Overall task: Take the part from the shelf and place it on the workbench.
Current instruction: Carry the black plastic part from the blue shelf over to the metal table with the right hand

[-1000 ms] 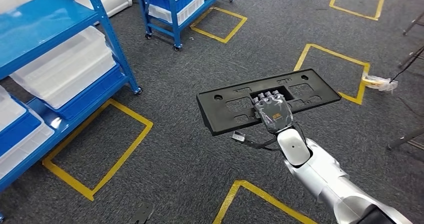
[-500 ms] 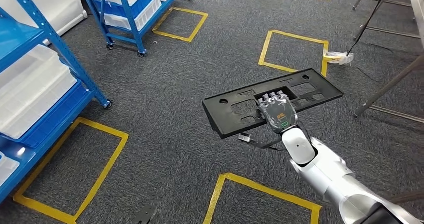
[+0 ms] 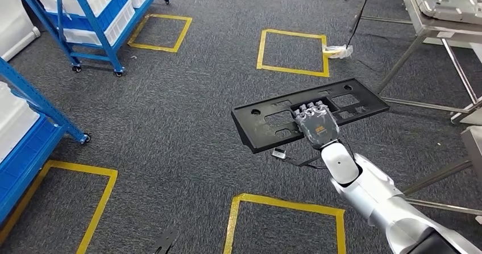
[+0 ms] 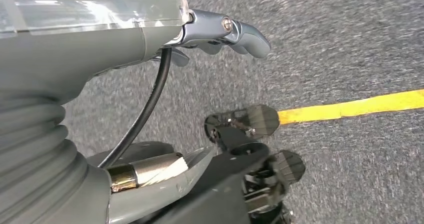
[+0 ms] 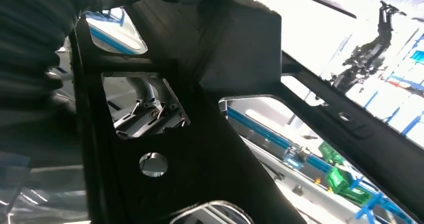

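The right hand (image 3: 316,127) grips the flat black perforated plastic panel (image 3: 267,123) mid-span; keep it level while approaching the steel-framed workbench (image 3: 437,26).

— What lies around the right hand (image 3: 316,126)?
— Grey carpet (image 3: 187,112) with yellow tape squares (image 3: 293,50); blue shelving (image 3: 85,15) far left, a steel workbench (image 3: 437,15) just right.

No text can be read; an orange mark on the right robot hand (image 3: 317,124) is too small to make out.
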Robot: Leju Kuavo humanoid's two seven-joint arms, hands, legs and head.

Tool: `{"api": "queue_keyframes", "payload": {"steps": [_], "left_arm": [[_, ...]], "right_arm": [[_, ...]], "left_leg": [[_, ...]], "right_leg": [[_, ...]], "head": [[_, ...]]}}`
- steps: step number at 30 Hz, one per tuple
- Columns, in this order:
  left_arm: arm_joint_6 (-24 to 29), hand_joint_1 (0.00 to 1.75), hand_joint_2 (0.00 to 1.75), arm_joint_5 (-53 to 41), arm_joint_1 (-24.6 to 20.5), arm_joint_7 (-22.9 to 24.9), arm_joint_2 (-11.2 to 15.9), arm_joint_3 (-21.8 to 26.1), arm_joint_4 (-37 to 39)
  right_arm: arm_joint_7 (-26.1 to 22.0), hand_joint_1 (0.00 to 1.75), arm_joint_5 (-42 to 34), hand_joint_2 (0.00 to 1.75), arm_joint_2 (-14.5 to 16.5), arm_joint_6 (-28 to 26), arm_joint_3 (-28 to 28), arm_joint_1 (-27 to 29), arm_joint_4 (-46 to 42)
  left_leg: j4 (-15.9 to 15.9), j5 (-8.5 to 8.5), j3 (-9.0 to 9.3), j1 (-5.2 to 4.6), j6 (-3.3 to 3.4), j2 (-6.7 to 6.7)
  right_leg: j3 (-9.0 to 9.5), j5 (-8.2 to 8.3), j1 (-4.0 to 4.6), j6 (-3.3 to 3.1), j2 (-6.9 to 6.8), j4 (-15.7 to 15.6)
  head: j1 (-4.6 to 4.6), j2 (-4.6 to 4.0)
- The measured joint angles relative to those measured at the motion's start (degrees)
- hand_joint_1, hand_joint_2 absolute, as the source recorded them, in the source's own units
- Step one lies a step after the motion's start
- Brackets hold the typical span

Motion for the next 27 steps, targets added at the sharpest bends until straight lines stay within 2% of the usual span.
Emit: {"api": "queue_keyframes", "payload": {"steps": [1,2,3,4,5,6,7,9,10,11,13,14,15,17,18,19,20,21,22,23,24,25,26,27], "left_arm": [[0.0,0.00,1.75,-0.2,-0.1,0.0,0.0,0.0,0.0],[0.0,0.00,1.75,-0.3,-0.2,0.0,0.1,0.0,0.0],[0.0,0.00,1.75,-0.5,-0.2,0.0,0.2,0.0,0.0],[0.1,0.00,1.75,-0.6,-0.2,0.0,0.4,0.0,0.0],[0.1,0.00,1.75,-0.8,-0.2,0.0,0.5,0.0,0.0],[0.1,0.00,1.75,-0.9,-0.3,0.0,0.6,0.0,0.0],[0.1,0.00,1.75,-0.9,-0.4,0.0,0.7,0.0,-0.1],[0.1,0.00,1.75,-1.0,-0.6,0.0,0.8,0.0,-0.1],[0.1,0.00,1.75,-1.0,-0.6,0.0,0.8,0.0,-0.2],[0.1,0.00,1.75,-1.0,-0.6,0.1,0.9,0.0,-0.2],[0.0,0.00,1.75,-1.1,-0.6,0.1,0.9,0.0,-0.2],[0.0,0.00,1.75,-1.1,-0.6,0.1,0.9,0.0,-0.2],[0.0,0.00,1.75,-1.1,-0.6,0.2,1.0,0.0,-0.2],[0.0,0.00,1.75,-1.1,-0.4,0.2,1.0,0.0,-0.2],[0.0,0.00,1.75,-1.2,-0.2,0.2,1.0,0.0,-0.2],[0.0,0.00,1.75,-1.2,0.0,0.3,1.0,0.0,-0.2],[-0.1,0.00,1.75,-1.2,0.1,0.3,1.0,0.1,-0.2],[-0.1,0.00,1.75,-1.3,0.1,0.4,1.0,0.1,-0.2],[-0.2,0.00,1.75,-1.3,0.0,0.4,1.0,0.1,-0.2],[-0.2,0.00,1.75,-1.4,0.0,0.4,1.0,0.1,-0.2],[-0.2,0.00,1.75,-1.4,-0.1,0.4,0.9,0.1,-0.2],[-0.3,0.00,1.75,-1.5,-0.1,0.4,0.9,0.1,-0.2],[-0.3,0.00,1.75,-1.5,-0.2,0.4,0.9,0.1,-0.2],[-0.4,0.00,1.75,-1.5,-0.3,0.4,0.9,0.1,-0.2]], "right_arm": [[0.4,1.75,0.0,1.75,0.0,-0.1,0.0,0.1,-0.1],[0.7,1.75,0.0,1.75,0.0,-0.3,0.0,0.2,-0.2],[1.0,1.75,0.0,1.75,0.0,-0.4,-0.1,0.4,-0.3],[1.3,1.75,0.0,1.75,-0.1,-0.5,-0.1,0.6,-0.3],[1.6,1.75,0.0,1.75,-0.1,-0.6,-0.1,1.0,-0.3],[1.8,1.75,-0.1,1.75,-0.1,-0.7,-0.2,1.2,-0.4],[2.0,1.75,-0.1,1.75,-0.1,-0.7,-0.3,1.4,-0.4],[2.4,1.75,-0.2,1.75,-0.1,-0.8,-0.6,1.4,-0.7],[2.6,1.75,-0.2,1.75,-0.1,-0.8,-0.8,1.3,-0.9],[2.7,1.75,-0.2,1.75,-0.2,-0.9,-0.8,1.3,-1.1],[2.8,1.75,-0.3,1.75,-0.5,-1.0,-0.9,1.3,-1.2],[2.7,1.75,-0.3,1.75,-0.7,-1.0,-0.9,1.3,-1.2],[2.7,1.75,-0.3,1.75,-0.8,-1.0,-0.9,1.3,-1.2],[2.5,1.75,-0.3,1.75,-0.8,-1.0,-0.9,1.0,-1.3],[2.4,1.75,-0.3,1.75,-0.8,-1.0,-0.9,1.0,-1.3],[2.2,1.75,-0.3,1.75,-0.8,-1.0,-0.9,1.0,-1.3],[1.9,1.75,-0.3,1.75,-0.8,-0.9,-0.9,1.1,-1.3],[1.7,1.75,-0.3,1.75,-0.8,-0.9,-0.9,1.1,-1.3],[1.5,1.75,-0.3,1.75,-0.8,-0.8,-0.9,1.1,-1.3],[1.3,1.75,-0.3,1.75,-0.8,-0.7,-0.9,1.0,-1.3],[1.1,1.75,-0.3,1.75,-0.8,-0.6,-0.9,0.8,-1.3],[0.8,1.75,-0.3,1.75,-0.8,-0.5,-0.9,0.6,-1.3],[0.7,1.75,-0.3,1.75,-0.9,-0.4,-0.9,0.5,-1.3],[0.5,1.75,-0.3,1.75,-1.1,-0.3,-0.9,0.4,-1.3]], "left_leg": [[-0.2,0.12,0.03,-0.07,0.26,0.76],[-0.2,0.12,0.01,-0.19,0.41,1.49],[-0.2,0.08,0.00,-0.30,0.47,2.26],[-0.2,0.02,0.00,-0.35,0.50,3.04],[-0.2,-0.04,0.01,-0.38,0.49,3.81],[-0.2,-0.12,0.06,-0.40,0.44,4.56],[-0.2,-0.21,0.14,-0.44,0.36,5.26],[-0.2,-0.46,0.32,-0.71,0.04,6.60],[-0.2,-0.60,0.42,-0.86,-0.19,7.25],[-0.2,-0.73,0.53,-0.98,-0.43,7.90],[-0.2,-1.11,0.86,-1.01,-0.98,8.87],[0.3,-1.61,0.85,-0.93,-1.26,8.15],[1.7,-2.59,0.36,-0.84,-1.50,6.76],[8.2,-5.89,-2.50,-0.65,-1.85,3.36],[12.3,-7.47,-4.50,-0.62,-1.97,2.57],[15.3,-8.25,-6.12,-0.59,-2.09,2.29],[16.4,-7.90,-6.93,-0.55,-2.17,2.21],[15.3,-6.44,-6.69,-0.47,-2.20,2.13],[12.1,-4.17,-5.44,-0.32,-2.20,1.68],[8.3,-2.20,-3.85,-0.10,-2.14,0.43],[4.8,-0.93,-2.38,0.15,-2.05,-1.01],[2.5,-0.32,-1.38,0.28,-1.93,-2.24],[1.6,-0.42,-0.98,0.26,-1.72,-2.95],[1.3,-0.49,-0.86,0.14,-1.48,-2.70]], "right_leg": [[-1.22,-1.69,0.07,0.15,-2.20,2.8],[-2.86,-3.61,0.10,0.36,-3.73,6.5],[-4.45,-5.15,0.03,0.53,-4.36,10.1],[-5.48,-5.87,-0.02,0.62,-4.62,12.5],[-5.50,-5.52,-0.03,0.64,-4.74,12.8],[-4.39,-4.22,0.02,0.56,-4.95,10.9],[-2.33,-2.38,0.15,0.36,-5.63,7.2],[1.58,0.09,0.91,-0.38,-8.26,-0.3],[2.54,0.53,1.31,-0.82,-9.07,-2.3],[2.76,0.49,1.65,-1.19,-9.23,-3.1],[2.90,0.74,1.53,-1.83,-7.69,-3.4],[3.17,0.90,1.30,-2.16,-7.00,-3.7],[3.46,1.06,1.04,-2.51,-6.35,-4.1],[3.76,1.18,0.77,-2.99,-4.99,-4.3],[3.76,1.16,0.76,-3.10,-4.18,-4.2],[3.75,1.12,0.75,-3.15,-3.28,-4.1],[3.74,1.05,0.74,-3.16,-2.34,-3.9],[3.74,0.96,0.70,-3.11,-1.39,-3.7],[3.73,0.81,0.62,-2.97,-0.47,-3.4],[3.63,0.62,0.50,-2.73,0.40,-3.1],[3.36,0.41,0.45,-2.41,1.26,-2.6],[2.99,0.33,0.36,-2.02,2.02,-2.2],[2.59,0.36,0.23,-1.59,2.74,-2.1],[2.27,0.51,0.12,-1.16,3.45,-2.1]], "head": [[0.08,0.00],[0.17,0.00],[0.17,0.00],[0.18,0.00],[0.18,0.00],[0.19,0.00],[0.19,0.00],[0.17,0.00],[0.16,0.00],[0.15,0.00],[0.14,0.00],[0.13,0.00],[0.11,0.00],[0.05,0.00],[0.03,0.00],[0.02,0.00],[0.02,0.00],[0.02,0.00],[0.03,0.00],[0.05,0.00],[0.07,0.00],[0.07,0.00],[0.07,0.00],[0.05,0.00]]}}
